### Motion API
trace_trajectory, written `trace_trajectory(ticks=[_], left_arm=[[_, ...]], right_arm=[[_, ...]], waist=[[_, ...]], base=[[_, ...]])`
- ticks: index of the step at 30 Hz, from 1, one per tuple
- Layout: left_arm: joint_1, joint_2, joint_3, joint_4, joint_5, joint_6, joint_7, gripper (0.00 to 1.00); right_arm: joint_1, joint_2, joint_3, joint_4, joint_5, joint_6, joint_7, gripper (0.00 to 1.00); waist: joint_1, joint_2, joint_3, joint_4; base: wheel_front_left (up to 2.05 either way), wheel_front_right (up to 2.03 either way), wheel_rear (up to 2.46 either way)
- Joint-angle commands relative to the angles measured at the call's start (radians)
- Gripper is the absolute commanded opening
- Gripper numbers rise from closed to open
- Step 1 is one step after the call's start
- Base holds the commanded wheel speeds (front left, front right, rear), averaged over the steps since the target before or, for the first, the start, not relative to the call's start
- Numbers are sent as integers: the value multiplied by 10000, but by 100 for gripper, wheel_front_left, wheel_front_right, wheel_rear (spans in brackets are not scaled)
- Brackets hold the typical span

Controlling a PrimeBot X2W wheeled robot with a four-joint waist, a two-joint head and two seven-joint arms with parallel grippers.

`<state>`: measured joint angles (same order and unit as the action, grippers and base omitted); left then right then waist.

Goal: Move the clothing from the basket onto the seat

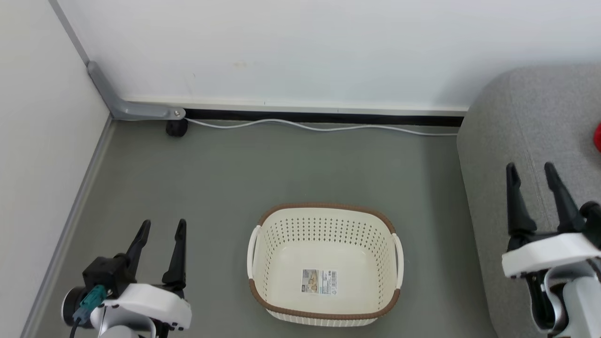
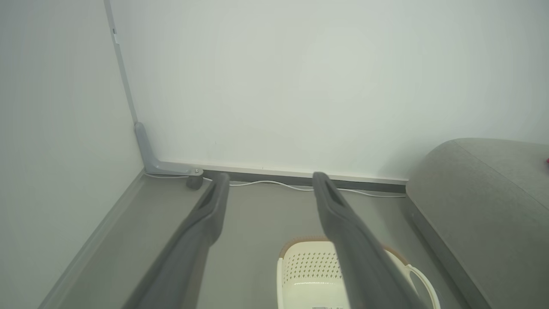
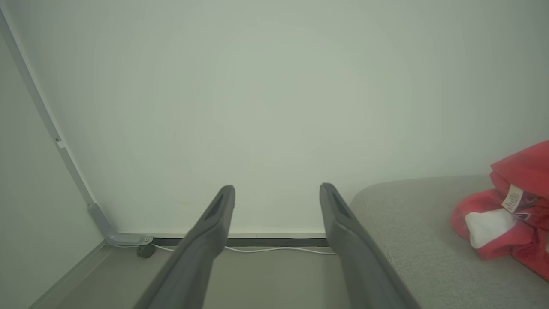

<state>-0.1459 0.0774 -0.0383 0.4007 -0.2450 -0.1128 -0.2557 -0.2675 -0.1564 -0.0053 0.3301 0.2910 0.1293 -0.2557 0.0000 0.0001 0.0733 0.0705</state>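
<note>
The cream-white basket (image 1: 324,265) with a brown rim stands on the grey floor, holding nothing but a barcode sticker on its bottom; its far end also shows as the basket (image 2: 309,268). Red clothing (image 3: 512,210) with a white label lies bunched on the grey seat (image 3: 411,240); a red sliver of clothing (image 1: 597,137) peeks in at the edge of the seat (image 1: 521,141). My left gripper (image 1: 163,226) hovers open left of the basket, nothing between its fingers. Over the seat's left part my right gripper (image 1: 530,170) is open and holds nothing.
A white wall with a dark skirting runs along the back. A white cable (image 1: 319,126) lies on the floor by it. A grey bracket (image 1: 127,105) and a small black wheel (image 1: 176,128) sit in the left corner. A side wall (image 1: 42,164) is close on the left.
</note>
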Motion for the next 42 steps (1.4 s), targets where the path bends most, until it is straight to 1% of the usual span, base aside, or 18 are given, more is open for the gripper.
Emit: trace_trajectory(ticks=[1,8,15,21,31,42], left_arm=[[50,78,569,-384,168,105,-61,100],[654,-106,1057,-817,484,96,-61,100],[1119,-222,1255,-1060,671,51,-61,100],[1501,-259,1228,-1264,863,140,-61,100],[1642,-269,1040,-1356,723,278,-61,100],[1669,-270,953,-1366,721,283,-61,100]], right_arm=[[226,24,182,-359,-152,14,-60,100],[952,236,166,-302,-458,14,-61,100],[1493,338,258,-138,-747,14,-61,100],[1678,443,246,-61,-895,14,-61,100],[1645,549,344,4,-1031,14,-61,100],[1563,602,346,62,-1042,14,-61,100]], waist=[[0,-1,-207,62],[0,-1,-524,9],[0,-1,-771,-58],[0,-1,-931,-105],[0,-1,-863,-166],[0,-1,-829,-206]], base=[[0,0,0],[0,0,0],[0,0,0],[0,0,0],[0,0,0],[0,0,0]])
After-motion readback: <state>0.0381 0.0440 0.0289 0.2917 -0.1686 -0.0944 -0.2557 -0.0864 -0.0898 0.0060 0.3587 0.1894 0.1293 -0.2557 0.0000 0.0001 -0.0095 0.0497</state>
